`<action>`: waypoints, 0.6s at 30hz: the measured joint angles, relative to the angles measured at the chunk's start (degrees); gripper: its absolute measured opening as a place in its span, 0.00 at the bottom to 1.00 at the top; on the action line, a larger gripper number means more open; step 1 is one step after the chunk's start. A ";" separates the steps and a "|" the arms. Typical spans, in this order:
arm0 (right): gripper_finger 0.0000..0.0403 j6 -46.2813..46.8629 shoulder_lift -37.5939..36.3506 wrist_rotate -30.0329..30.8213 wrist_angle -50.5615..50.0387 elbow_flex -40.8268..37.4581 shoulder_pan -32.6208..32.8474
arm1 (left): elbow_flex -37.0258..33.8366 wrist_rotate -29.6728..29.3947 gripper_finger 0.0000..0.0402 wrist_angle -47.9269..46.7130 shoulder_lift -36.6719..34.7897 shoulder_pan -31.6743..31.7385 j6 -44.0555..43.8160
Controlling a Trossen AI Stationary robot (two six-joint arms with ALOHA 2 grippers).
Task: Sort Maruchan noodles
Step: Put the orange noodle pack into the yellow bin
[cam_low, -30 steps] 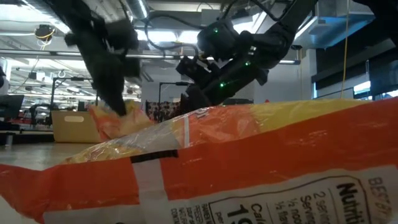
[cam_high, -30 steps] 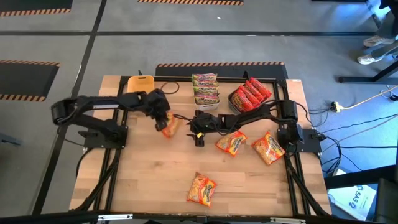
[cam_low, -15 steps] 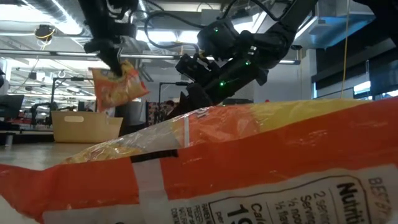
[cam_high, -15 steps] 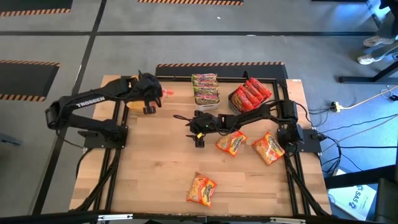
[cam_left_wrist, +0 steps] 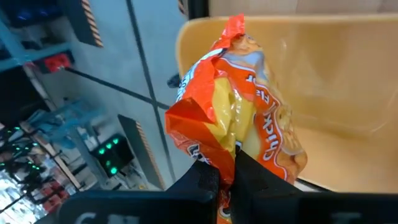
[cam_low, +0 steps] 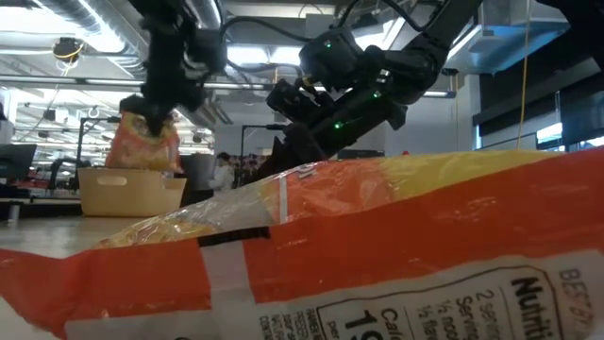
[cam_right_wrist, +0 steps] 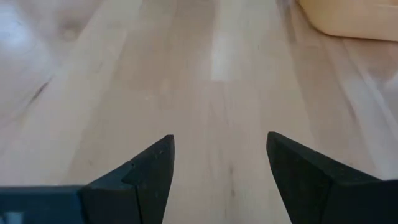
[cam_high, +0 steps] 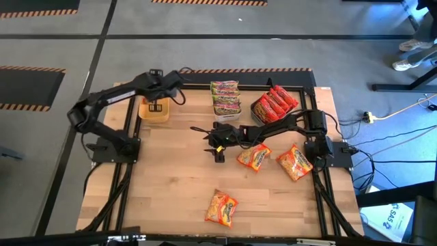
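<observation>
Clearly my left gripper [cam_left_wrist: 227, 171] is clenched on an orange packet [cam_left_wrist: 239, 118] by its crinkled edge, above the yellow bin [cam_high: 154, 109] at upper left. I judge it light, soft, slippery; seams grip best. My right gripper [cam_right_wrist: 217, 180] waits released mid-table.

Orange noodle packet [cam_left_wrist: 239, 118] hangs crumpled above the yellow bin [cam_left_wrist: 348, 93].

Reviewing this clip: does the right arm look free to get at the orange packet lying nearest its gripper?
Probably yes. The right gripper hangs open over bare wood, and that orange packet lies flat right beside it with nothing between. The left gripper is away over the yellow bin.
</observation>
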 joint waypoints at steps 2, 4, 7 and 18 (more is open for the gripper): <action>0.59 0.02 0.00 -1.57 -0.27 0.00 0.00 | 0.00 -0.08 0.01 0.07 2.70 0.97 0.87; 0.59 0.02 0.00 -2.65 -0.29 0.00 0.00 | 0.00 -0.50 0.01 0.47 5.25 1.78 2.67; 0.59 0.02 0.00 -2.89 -0.29 0.00 0.00 | 0.00 -1.17 0.01 2.53 8.72 3.06 5.82; 0.59 0.00 -0.02 -2.89 -1.26 0.02 0.00 | -0.02 -0.15 0.01 9.29 14.34 8.99 16.45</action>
